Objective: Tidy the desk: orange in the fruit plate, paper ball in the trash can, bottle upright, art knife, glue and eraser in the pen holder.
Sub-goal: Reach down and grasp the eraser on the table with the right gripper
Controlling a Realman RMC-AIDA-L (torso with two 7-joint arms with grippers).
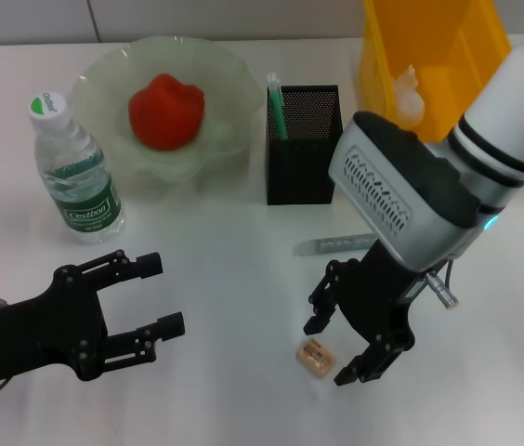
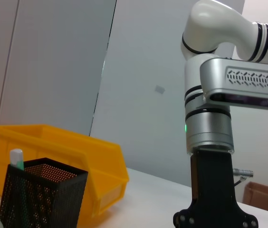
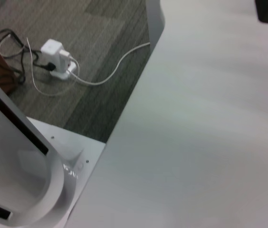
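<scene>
At the near left of the white desk [image 1: 216, 269], the left gripper [image 1: 160, 297] is hovering with its black fingers spread apart, gripping nothing. Behind it a clear plastic bottle [image 1: 74, 172] is standing upright, white cap on, a green label wrapping its ribbed body. Just to its right, a pale green, wavy-rimmed fruit plate [image 1: 95, 88] is holding a red-orange fruit [image 1: 166, 111], rounded and slightly lumpy. Further right, the square black mesh pen holder [image 1: 304, 149] is standing near the plate with a green and white stick [image 1: 275, 107] poking up from its left corner. A flat, greyish art knife [image 1: 336, 244] is lying on the desk in front of the holder, partly hidden by the right arm. The right gripper [image 1: 334, 351] is hanging low over the desk with its jaws released and wide apart, and the small tan, block-shaped eraser [image 1: 316, 358] is lying between its fingertips. Behind the right arm, a glossy yellow plastic bin [image 1: 448, 56] is holding a crumpled white paper ball [image 1: 409, 93].
</scene>
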